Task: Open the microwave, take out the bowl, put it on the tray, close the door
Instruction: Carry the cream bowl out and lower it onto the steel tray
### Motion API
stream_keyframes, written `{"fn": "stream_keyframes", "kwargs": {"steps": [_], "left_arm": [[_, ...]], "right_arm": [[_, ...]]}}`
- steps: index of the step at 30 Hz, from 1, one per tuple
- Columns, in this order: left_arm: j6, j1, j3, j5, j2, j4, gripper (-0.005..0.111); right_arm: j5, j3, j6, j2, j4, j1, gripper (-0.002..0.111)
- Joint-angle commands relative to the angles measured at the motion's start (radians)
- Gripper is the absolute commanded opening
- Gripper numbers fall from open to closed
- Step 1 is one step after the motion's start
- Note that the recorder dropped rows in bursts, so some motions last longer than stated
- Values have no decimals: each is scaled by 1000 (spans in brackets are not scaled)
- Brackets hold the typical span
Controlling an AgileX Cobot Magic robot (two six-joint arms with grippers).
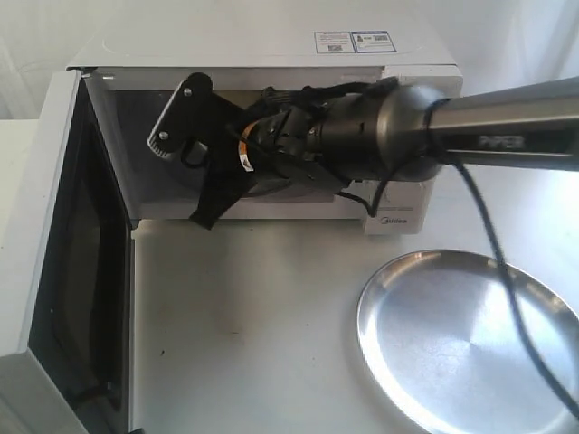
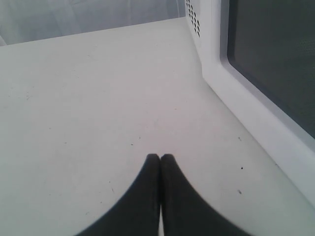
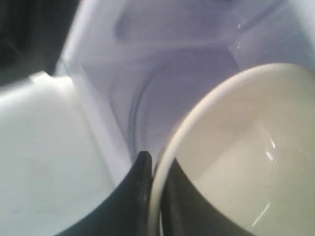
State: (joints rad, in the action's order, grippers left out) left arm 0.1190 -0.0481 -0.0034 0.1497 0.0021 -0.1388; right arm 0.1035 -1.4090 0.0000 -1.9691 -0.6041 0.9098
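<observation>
With right pincer (image 3: 153, 164) clamped on rim of the bowl (image 3: 236, 162) inside the microwave (image 1: 271, 45), upper middle, draw out level toward the tray (image 1: 452, 348), lower right; leave left pincer (image 2: 160, 158), tips together, idle.

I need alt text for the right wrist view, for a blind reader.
The right gripper pinches the rim of the cream bowl, one finger inside and one outside, with the white cavity of the microwave behind.
</observation>
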Motion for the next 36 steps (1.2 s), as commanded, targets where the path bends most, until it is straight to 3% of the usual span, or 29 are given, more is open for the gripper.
{"fn": "stream_keyframes", "kwargs": {"steps": [1, 6, 12, 17, 21, 25, 28, 36], "left_arm": [[6, 1, 3, 0, -2, 4, 0], [6, 1, 3, 0, -2, 4, 0], [6, 1, 3, 0, -2, 4, 0], [6, 1, 3, 0, -2, 4, 0], [6, 1, 3, 0, -2, 4, 0], [6, 1, 3, 0, -2, 4, 0], [6, 1, 3, 0, -2, 4, 0], [6, 1, 3, 0, -2, 4, 0]], "right_arm": [[151, 103, 145, 176, 22, 72, 0], [299, 246, 319, 321, 23, 106, 0], [311, 471, 415, 441, 26, 106, 0], [316, 691, 611, 610, 6, 106, 0], [329, 756, 617, 741, -24, 106, 0], [535, 783, 746, 755, -118, 106, 0], [461, 838, 824, 755, -210, 106, 0], [488, 874, 842, 677, -197, 106, 0]]}}
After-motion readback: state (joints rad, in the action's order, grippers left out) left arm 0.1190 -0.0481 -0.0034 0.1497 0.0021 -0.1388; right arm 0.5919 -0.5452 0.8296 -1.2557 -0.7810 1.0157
